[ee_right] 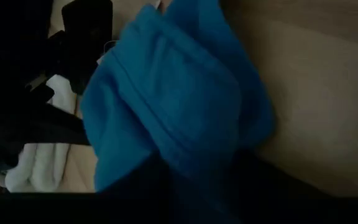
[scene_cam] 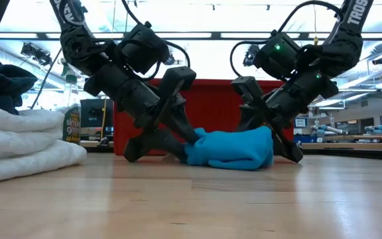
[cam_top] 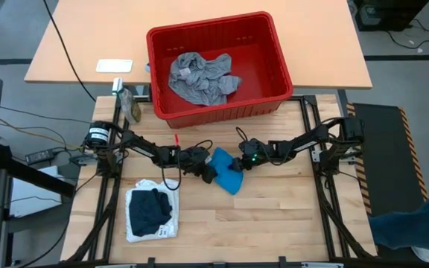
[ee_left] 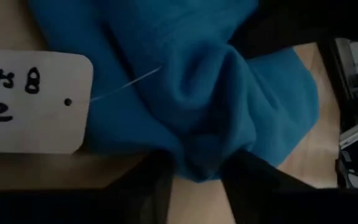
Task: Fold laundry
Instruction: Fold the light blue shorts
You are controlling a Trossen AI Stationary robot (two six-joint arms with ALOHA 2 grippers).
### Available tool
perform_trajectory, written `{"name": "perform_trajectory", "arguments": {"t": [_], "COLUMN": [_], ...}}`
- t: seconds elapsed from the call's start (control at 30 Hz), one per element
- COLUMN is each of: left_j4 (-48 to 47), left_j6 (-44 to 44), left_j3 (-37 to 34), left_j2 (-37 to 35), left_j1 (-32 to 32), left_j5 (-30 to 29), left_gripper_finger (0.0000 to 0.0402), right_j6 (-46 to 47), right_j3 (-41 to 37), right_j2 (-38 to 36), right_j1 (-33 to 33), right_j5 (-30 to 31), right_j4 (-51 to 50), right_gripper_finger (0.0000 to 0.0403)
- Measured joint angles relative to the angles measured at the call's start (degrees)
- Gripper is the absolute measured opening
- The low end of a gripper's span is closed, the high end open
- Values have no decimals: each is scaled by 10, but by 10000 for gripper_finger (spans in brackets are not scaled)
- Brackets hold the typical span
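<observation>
Light wooden table (cam_top: 274, 216), bright blue cloth (cam_top: 228, 176) in the middle, folded white and dark navy clothes (cam_top: 151, 212) nearby, red basket (cam_top: 274, 45) with grey cloth (cam_top: 199, 78) at the far side

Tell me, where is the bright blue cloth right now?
The bright blue cloth lies mid-table in the high view, bunched between the left gripper and the right gripper, just in front of the red basket.

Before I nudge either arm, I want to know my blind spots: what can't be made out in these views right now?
- Low view: the blue garment hides both grippers' tips, left gripper and right gripper.
- Left wrist view: the paper tag is cut off by the edge, its writing partly lost.
- High view: the grey clothes in the red basket are bunched; count unclear.
- High view: the dark garment covers much of the white one.
</observation>
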Motion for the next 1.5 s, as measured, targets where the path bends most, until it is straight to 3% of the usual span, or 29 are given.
{"name": "perform_trajectory", "arguments": {"t": [0.13, 0.27, 0.63, 1.0, 1.3, 1.5], "left_j4": [1, 13, -14, -155, -220, -317], "left_j6": [28, 58, 93, 120, 82, 32], "left_j3": [-1, -3, -6, -3, -3, -3], "left_j2": [1, 1, -55, -167, -239, -263], "left_j1": [-5, -5, -15, -48, -101, -141], "left_j5": [-11, -14, -10, -4, -4, -7], "left_gripper_finger": [60, 11, 6, 5, 4, 4], "right_j6": [-1, -4, 39, 52, 43, 6], "right_j3": [-1, -1, -5, 25, 80, 127], "right_j2": [-2, -2, -29, -35, -36, -32], "right_j1": [0, 0, 9, 41, 55, 63], "right_j5": [0, -1, -10, -19, -21, -21], "right_j4": [2, 4, 50, 62, 62, 26], "right_gripper_finger": [43, 43, 43, 43, 43, 43]}}
